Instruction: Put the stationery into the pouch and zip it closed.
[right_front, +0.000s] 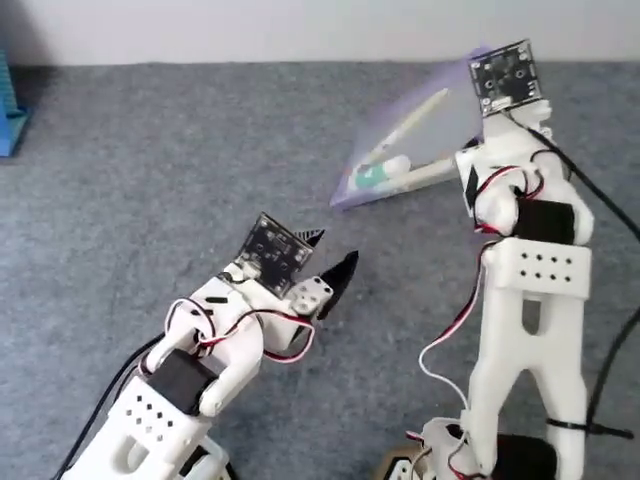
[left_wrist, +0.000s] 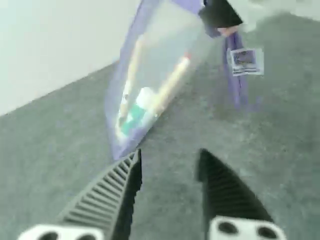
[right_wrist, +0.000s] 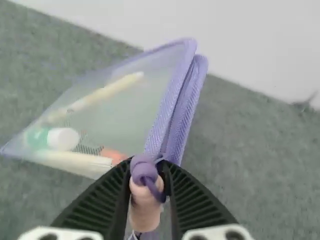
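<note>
High view is showing us the pouch at about 1 o'clock on the worktop, tipped up on one edge, with the stationery already lying inside. The right pincer is clamping the zip pull at the pouch's corner. The left pincer is sitting near the centre with its jaws apart, pointing toward 1 o'clock and touching nothing.

We are judging the filling as done and the zipping as the step in hand. We are not managing to tell how much of the zip is shut.

The main risk we are seeing is that nothing is anchoring the pouch. If the right pincer is hauling on the pull alone, the whole pouch is likely to be dragging across the worktop instead of the slider running.

The pull is a soft loop, so it could be slipping out of the grip under load.

With the pouch tilted and any mouth open, the stationery could be sliding toward the gap.

If the left pincer is closing on the pouch to brace it, it could be pinching a pencil through the mesh or crowding the right arm.
</note>
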